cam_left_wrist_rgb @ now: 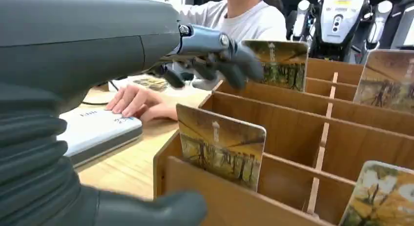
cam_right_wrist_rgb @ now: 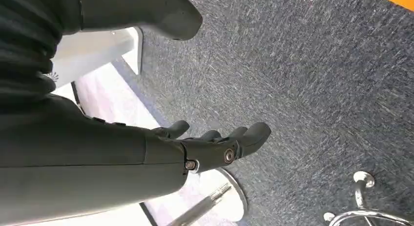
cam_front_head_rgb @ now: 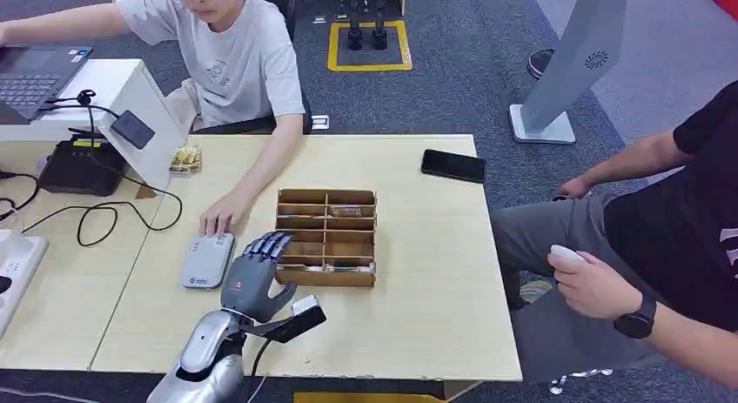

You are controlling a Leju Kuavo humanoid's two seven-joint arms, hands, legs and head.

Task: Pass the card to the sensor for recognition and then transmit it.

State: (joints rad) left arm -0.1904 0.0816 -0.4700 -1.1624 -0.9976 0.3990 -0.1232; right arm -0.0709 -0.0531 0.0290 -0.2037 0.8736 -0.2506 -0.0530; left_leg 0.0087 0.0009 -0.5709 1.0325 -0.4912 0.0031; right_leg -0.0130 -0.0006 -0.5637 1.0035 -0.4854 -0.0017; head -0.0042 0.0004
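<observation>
Our left hand (cam_front_head_rgb: 257, 272), fingers spread and empty, hovers by the box (cam_front_head_rgb: 326, 237); we should pinch one upright card (cam_left_wrist_rgb: 220, 151) squarely by its top edge.

- Setting: a robotics lab or office test area.
- Floor: grey-blue carpet (cam_front_head_rgb: 452, 90) bearing a yellow-bordered square (cam_front_head_rgb: 369, 46) where a robot's feet stand.
- Work surface: light wooden table (cam_front_head_rgb: 435, 272) carrying a laptop (cam_front_head_rgb: 35, 72) and cabled devices (cam_front_head_rgb: 83, 164).
- Background: another humanoid robot (cam_left_wrist_rgb: 341, 21); two seated people.
</observation>
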